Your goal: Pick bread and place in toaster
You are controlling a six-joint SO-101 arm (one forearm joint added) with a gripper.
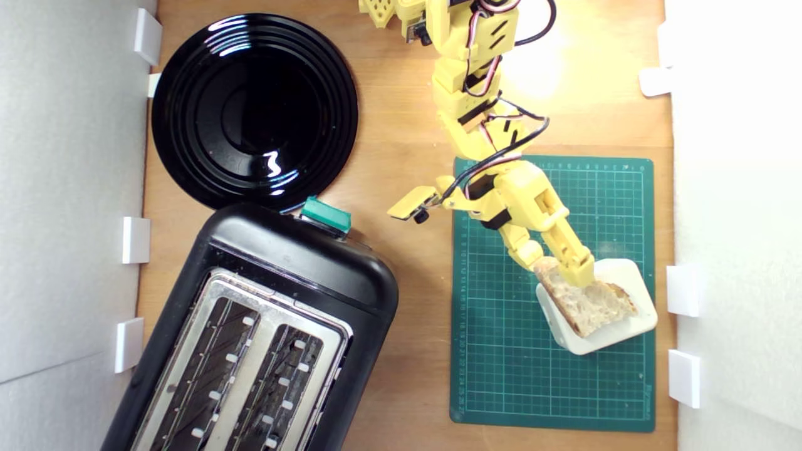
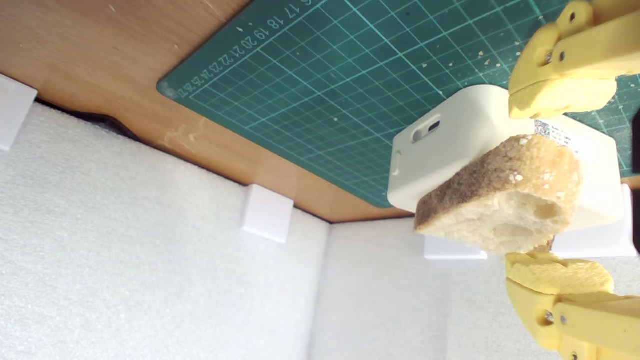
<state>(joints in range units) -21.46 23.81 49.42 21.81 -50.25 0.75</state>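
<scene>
The bread [image 1: 586, 304] lay on a cream box [image 1: 626, 332] at the right of the green mat [image 1: 501, 351] in the exterior view, well apart from the toaster [image 1: 263, 338] at the lower left. The hand [image 2: 547, 185] was released, its two yellow fingers [image 2: 560, 97] spread on either side of the slice's end. In the wrist view, one finger sat clear of the crust and the other was close to the opposite face; I could not tell whether either touched it.

Several things could have gone wrong from there, I judged. The slice overhung the box edge, so an uneven close might have pushed it off or tipped it rather than gripping it. The crumb looked soft and holey; too hard a squeeze could have torn it, too light a one let it slip in the long carry over the tabletop [image 1: 413, 144]. A grip near one end would have let the slice swing. The toaster stood askew, so the bread would have needed turning to match a slot [image 1: 213, 369], or it could have caught on the metal top.
</scene>
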